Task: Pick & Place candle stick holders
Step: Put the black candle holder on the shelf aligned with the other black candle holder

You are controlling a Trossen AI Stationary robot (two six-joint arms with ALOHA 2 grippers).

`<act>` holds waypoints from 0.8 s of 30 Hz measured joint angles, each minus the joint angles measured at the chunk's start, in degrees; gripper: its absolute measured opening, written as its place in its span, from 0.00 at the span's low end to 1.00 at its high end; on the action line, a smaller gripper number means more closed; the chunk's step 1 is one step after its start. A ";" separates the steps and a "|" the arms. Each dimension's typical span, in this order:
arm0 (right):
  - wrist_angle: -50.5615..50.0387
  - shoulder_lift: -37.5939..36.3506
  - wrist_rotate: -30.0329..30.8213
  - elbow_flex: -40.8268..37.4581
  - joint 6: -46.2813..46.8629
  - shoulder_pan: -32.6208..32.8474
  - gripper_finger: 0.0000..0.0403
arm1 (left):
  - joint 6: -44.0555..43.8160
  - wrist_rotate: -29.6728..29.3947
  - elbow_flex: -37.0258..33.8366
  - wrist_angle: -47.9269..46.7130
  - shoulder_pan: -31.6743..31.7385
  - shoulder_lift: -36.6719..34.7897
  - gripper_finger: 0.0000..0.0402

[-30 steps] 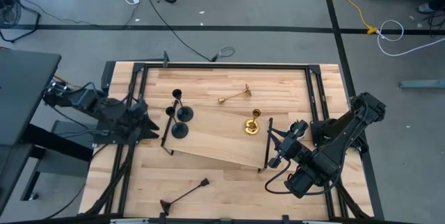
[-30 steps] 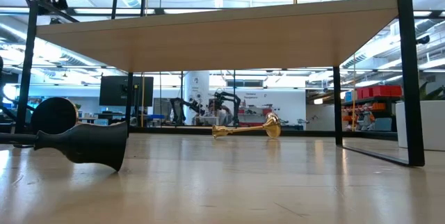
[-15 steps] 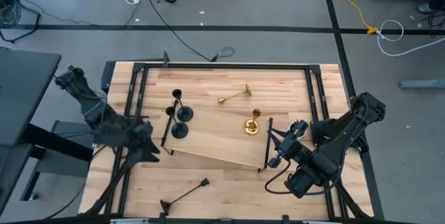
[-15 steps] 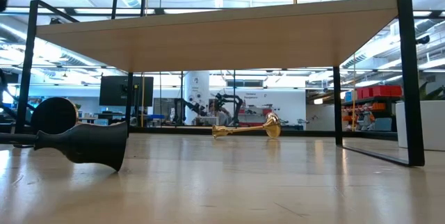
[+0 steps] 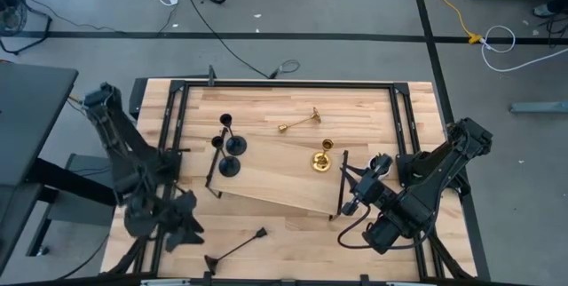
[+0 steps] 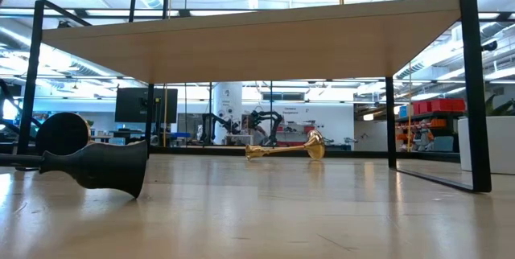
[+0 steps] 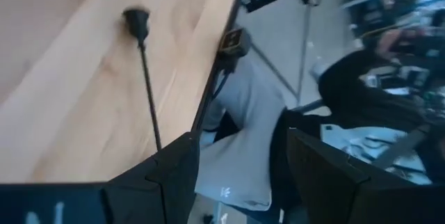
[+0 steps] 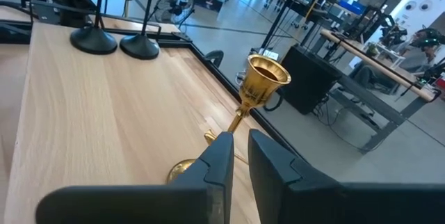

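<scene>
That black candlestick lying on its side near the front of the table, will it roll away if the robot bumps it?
Probably a little. The black candlestick lies flat on bare wood, so its round base could swing it in a curve, not straight. It looks like stiff metal, unlikely to bend. Its thin stem may be slippery to pinch.

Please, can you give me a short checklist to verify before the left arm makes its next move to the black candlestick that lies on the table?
1. Black candlestick lies free on the table: ok.
2. Left claw open: ok.
3. Left claw over the candlestick: not ok, it is beside its base end.
4. Right claw far from it, beside the raised board: ok.
5. Free room on the board: ok.
6. Standing gold candlestick upright: ok.
</scene>
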 joint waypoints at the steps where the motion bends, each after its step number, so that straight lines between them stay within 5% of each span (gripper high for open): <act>1: 0.31 0.00 0.02 0.00 -0.31 0.00 0.12 | -1.28 0.24 1.21 -0.76 -0.23 1.72 0.54; 7: 2.28 0.00 0.10 0.00 -2.60 0.00 0.12 | -6.36 2.39 13.81 -10.91 -0.10 12.36 0.54; 14: 2.57 0.00 -0.02 0.00 -3.37 -0.02 0.12 | -10.46 6.57 30.33 -33.65 2.32 25.53 0.54; 19: 2.75 0.00 -0.09 0.00 -4.04 0.00 0.12 | -9.10 16.20 33.57 -36.14 7.45 33.32 0.54; 24: 3.02 0.00 -0.09 0.00 -4.06 0.00 0.12 | -7.05 18.11 34.26 -35.66 11.38 36.87 0.54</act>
